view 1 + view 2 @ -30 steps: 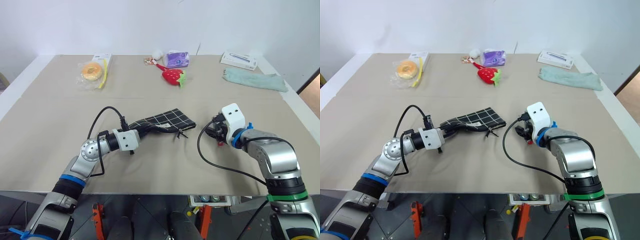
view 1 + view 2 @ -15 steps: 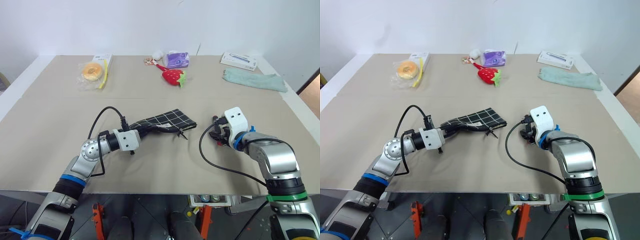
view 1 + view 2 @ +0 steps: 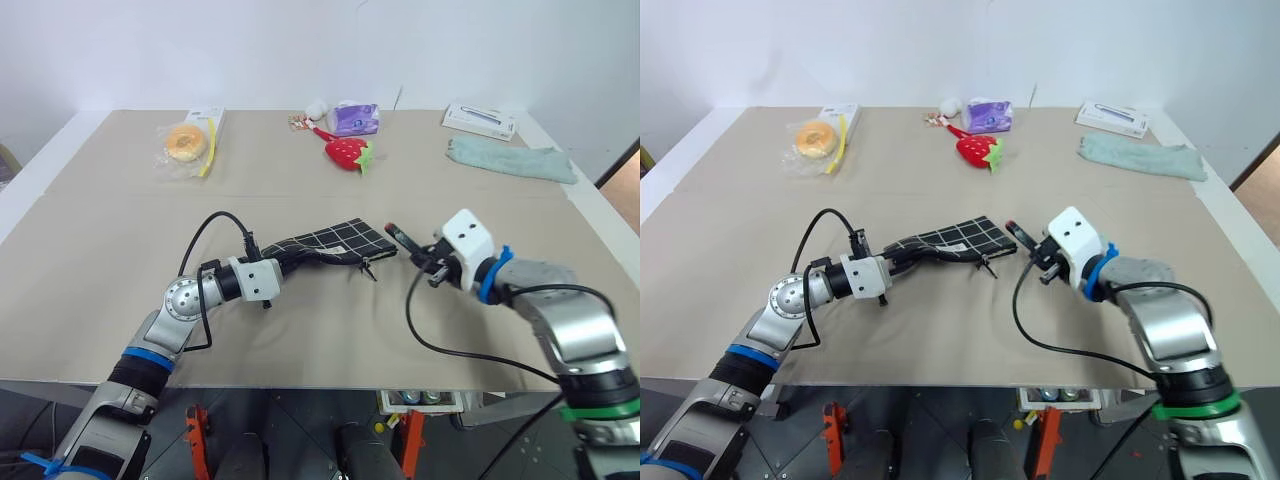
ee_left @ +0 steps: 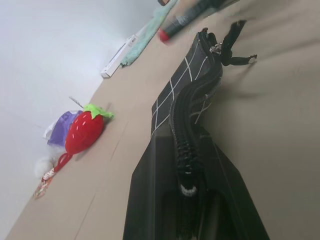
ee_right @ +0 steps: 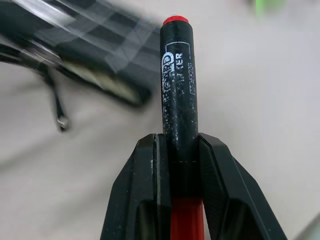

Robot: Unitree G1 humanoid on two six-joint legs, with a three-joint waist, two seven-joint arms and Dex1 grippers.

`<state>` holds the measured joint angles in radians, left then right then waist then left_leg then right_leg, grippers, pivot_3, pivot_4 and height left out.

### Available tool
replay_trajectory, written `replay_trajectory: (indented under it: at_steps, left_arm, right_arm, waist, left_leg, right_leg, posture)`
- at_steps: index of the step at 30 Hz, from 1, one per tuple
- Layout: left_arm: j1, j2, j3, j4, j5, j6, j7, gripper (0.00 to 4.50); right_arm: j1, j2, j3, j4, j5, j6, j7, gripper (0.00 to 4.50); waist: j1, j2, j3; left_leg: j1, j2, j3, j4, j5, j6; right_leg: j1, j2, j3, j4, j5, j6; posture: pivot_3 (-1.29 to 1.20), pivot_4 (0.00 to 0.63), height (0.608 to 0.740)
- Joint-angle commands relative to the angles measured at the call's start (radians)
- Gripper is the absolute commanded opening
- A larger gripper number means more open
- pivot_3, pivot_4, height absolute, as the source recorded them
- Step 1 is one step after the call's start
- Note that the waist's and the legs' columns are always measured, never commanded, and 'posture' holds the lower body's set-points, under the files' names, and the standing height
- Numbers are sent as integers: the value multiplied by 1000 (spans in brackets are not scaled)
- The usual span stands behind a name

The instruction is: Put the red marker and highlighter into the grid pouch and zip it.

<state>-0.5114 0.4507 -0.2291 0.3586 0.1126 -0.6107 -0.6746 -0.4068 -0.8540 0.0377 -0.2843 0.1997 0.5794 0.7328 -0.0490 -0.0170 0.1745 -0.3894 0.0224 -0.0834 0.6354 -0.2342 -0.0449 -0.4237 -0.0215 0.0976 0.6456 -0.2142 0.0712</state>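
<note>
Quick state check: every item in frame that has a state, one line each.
red marker: clamped between the right gripper's fingers, lifted, tip pointing at the pouch
grid pouch: on the table, one end pinched by the left gripper, zipper pull at the far end
left gripper: shut on the pouch
right gripper: shut on the marker
teal cloth: lying flat, untouched
strawberry toy: lying on the table, untouched

I see grid pouch (image 3: pixel 945 243) lying mid-table, its near end pinched in left gripper (image 3: pixel 892 262), zipper pull (image 3: pixel 987 263) dangling at far end. Right gripper (image 3: pixel 1032 250) clamped on red marker (image 3: pixel 1019 235), marker tip just beside pouch's open end, raised off table (image 3: pixel 940 330). Along far edge I see bagged donut (image 3: pixel 815 138), strawberry toy (image 3: pixel 977 150), purple packet (image 3: pixel 987 115), white box (image 3: pixel 1111 119), teal cloth (image 3: pixel 1140 157)
</note>
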Motion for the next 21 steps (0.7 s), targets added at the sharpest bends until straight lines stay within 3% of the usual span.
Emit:
replay_trajectory:
  at_steps: [1, 9, 21]
  left_arm:
    - [-20, 0, 12, -4, -1, -19, 13, 0]
    - [-23, -6, 13, 3, 3, -21, 18, 0]
    - [-20, -6, 9, -7, -1, -17, 13, 0]
  right_arm:
    - [13, -59, -15, -46, -5, -91, 94, 521]
    - [58, -164, 55, -7, -126, -130, 163, 521]
    - [-8, -106, 93, 70, -225, -129, 144, 521]
  waist:
    - [1, 0, 0]
    - [1, 0, 0]
    - [1, 0, 0]
  left_leg:
    - [0, 0, 0, 0, 0, 0]
    - [0, -1, 1, 1, 0, 0]
    - [0, -1, 1, 1, 0, 0]
  right_leg:
    - [0, 0, 0, 0, 0, 0]
    - [0, -1, 0, 0, 0, 0]
    - [0, -1, 1, 0, 0, 0]
  posture:
    - [0, 150, 739]
    - [0, 150, 739]
    - [0, 150, 739]
